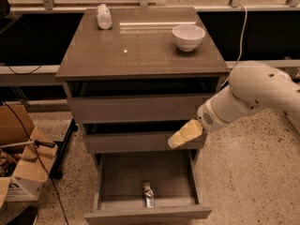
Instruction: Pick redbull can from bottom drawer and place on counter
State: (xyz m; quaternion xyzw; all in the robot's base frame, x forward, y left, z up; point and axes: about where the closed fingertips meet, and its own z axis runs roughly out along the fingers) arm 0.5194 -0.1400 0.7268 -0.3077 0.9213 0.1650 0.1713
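The redbull can (148, 194) lies on its side near the front of the open bottom drawer (112, 177). The counter (140, 50) tops the cabinet. My gripper (174, 142) is the tan tip of the white arm. It hangs in front of the middle drawer, above and to the right of the can, clear of it.
A white bowl (188, 35) stands at the counter's back right. A white plastic bottle (103, 16) lies at its back left. The two upper drawers are pulled out slightly. Cardboard boxes (21, 163) and cables lie on the floor at the left.
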